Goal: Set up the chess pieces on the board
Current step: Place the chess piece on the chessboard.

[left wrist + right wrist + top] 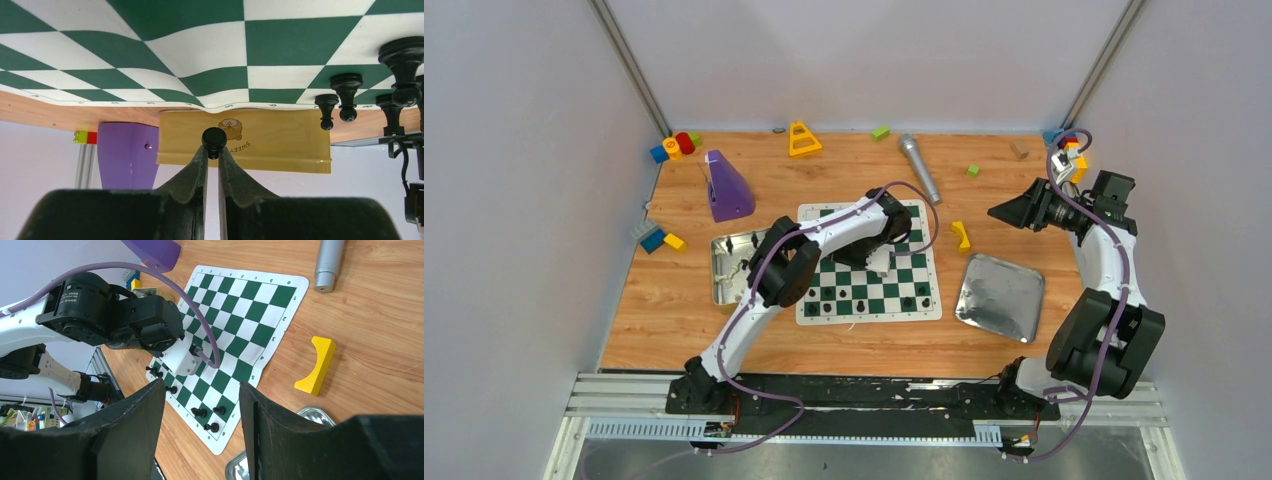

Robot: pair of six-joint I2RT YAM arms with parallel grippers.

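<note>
Top view: the board [879, 300] lies flat at the middle of the table [674, 310], between two metal trays, one [724, 285] touching its left edge and one [999, 297] apart on the right. Black pieces [861, 303] are seen standing on the near rows of the board. The left arm is stretched over the board, with its wrist above the middle squares. The right gripper [1002, 212] is held above the table, right of the board and pointing toward it. A yellow block [962, 236] lies just beside the board's right edge, and a microphone [919, 168] near its far right corner.

Left wrist view: the left gripper [213, 150] is shown with its fingers [195, 175] almost pressed together, pinching a black piece [214, 136] above its round base. The piece is held off the board's edge, in front of a yellow panel [280, 145] and a purple object [127, 155]. Four more black pieces [347, 92] stand at the board's edge.

Right wrist view: the right fingers [130, 430] are spread wide, and nothing is held between them. The board is seen beyond them, with the left arm's wrist above it.
</note>
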